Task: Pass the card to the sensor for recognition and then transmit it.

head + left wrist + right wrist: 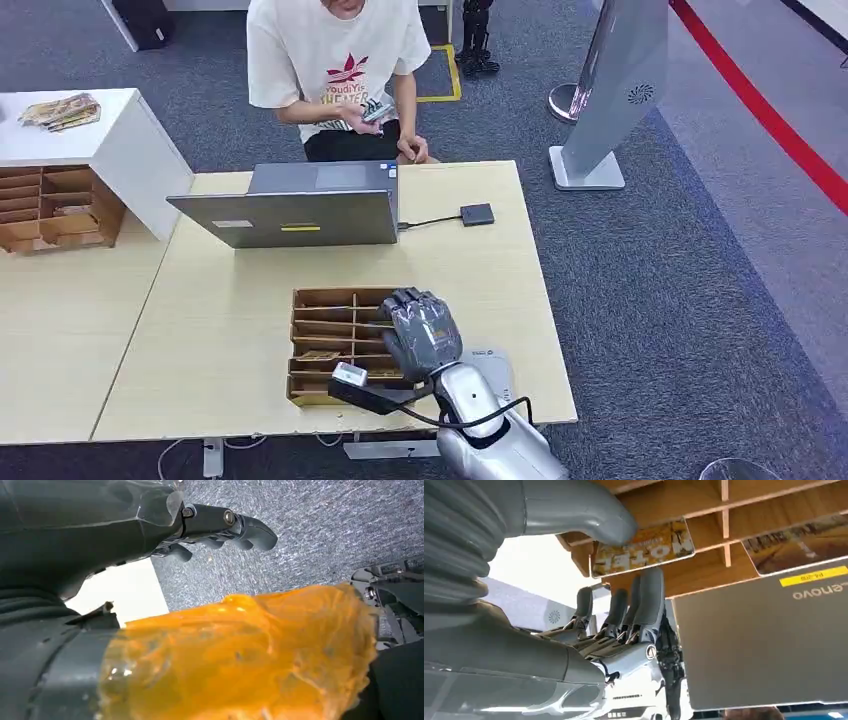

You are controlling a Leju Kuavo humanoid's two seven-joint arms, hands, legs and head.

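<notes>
I have the right hand point(421, 333) hovering over the wooden card rack point(340, 342) near the worktop's point(230, 340) front edge, its fingers point(644, 600) apart and holding nothing. The card point(644, 547) sits in a slot just beside the thumb point(574, 510). To pick it cleanly I'd bring thumb and fingers onto either face and lift straight out, clear of the dividers. The sensor point(477, 213) waits near the back edge, beside the laptop point(300, 205). My left hand point(220, 525) hangs over the floor, fingers open, empty.
</notes>
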